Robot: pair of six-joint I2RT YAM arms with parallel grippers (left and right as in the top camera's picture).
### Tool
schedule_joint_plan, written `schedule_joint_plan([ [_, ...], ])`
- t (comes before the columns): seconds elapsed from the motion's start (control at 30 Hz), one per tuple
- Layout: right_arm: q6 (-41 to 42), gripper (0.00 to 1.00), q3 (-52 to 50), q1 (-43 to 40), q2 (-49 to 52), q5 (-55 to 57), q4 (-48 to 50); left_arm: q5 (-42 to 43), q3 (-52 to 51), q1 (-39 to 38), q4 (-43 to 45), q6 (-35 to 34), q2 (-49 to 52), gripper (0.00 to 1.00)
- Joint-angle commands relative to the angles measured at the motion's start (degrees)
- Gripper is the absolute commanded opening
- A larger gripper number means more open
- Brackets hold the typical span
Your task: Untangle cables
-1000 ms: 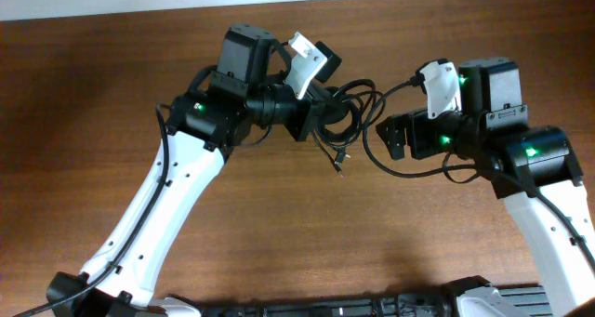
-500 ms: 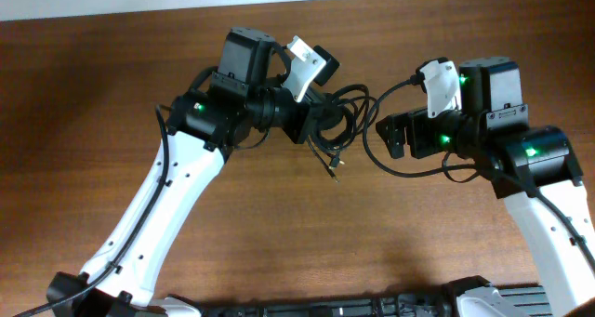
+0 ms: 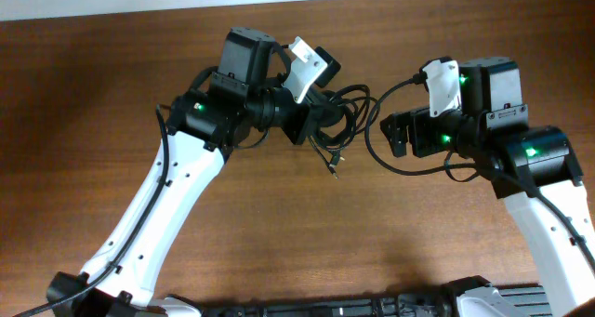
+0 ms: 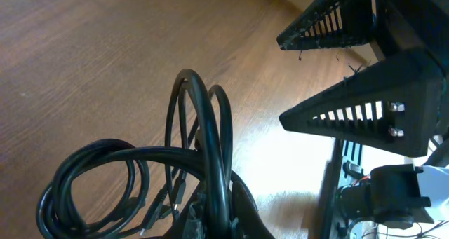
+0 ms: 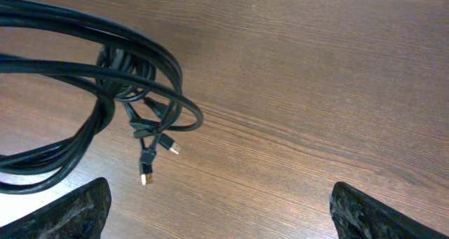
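The cables (image 3: 339, 122) are a knotted bundle of thin black cords held above the wooden table, with plug ends (image 3: 335, 162) dangling below. My left gripper (image 3: 316, 122) is shut on the bundle; in the left wrist view the loops (image 4: 203, 148) rise right out of its jaws. My right gripper (image 3: 398, 136) is open and empty just right of the bundle. In the right wrist view the bundle (image 5: 119, 78) hangs at upper left with its plugs (image 5: 147, 169) between and ahead of the spread fingertips (image 5: 221, 211).
A thicker black wire of the right arm (image 3: 390, 164) loops between the two grippers. The brown wooden table (image 3: 279, 233) lies below. The right gripper's black fingers (image 4: 365, 92) show in the left wrist view at upper right.
The dangling plug ends have swung slightly left and down. The right gripper has shifted a little. Both arms are otherwise nearly still.
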Motion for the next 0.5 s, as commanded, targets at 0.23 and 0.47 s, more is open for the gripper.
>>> schedule_joint_plan([
  [0.23, -0.59, 0.99, -0.15, -0.13, 0.04, 3.43, -0.11, 0.44, 1.16, 0.35, 2.78, 9.88, -1.81, 0.0],
  [0.47, -0.61, 0.99, -0.15, -0.15, 0.02, -6.51, 1.81, 0.46, 1.16, -0.04, 8.92, 11.52, -1.81, 0.0],
])
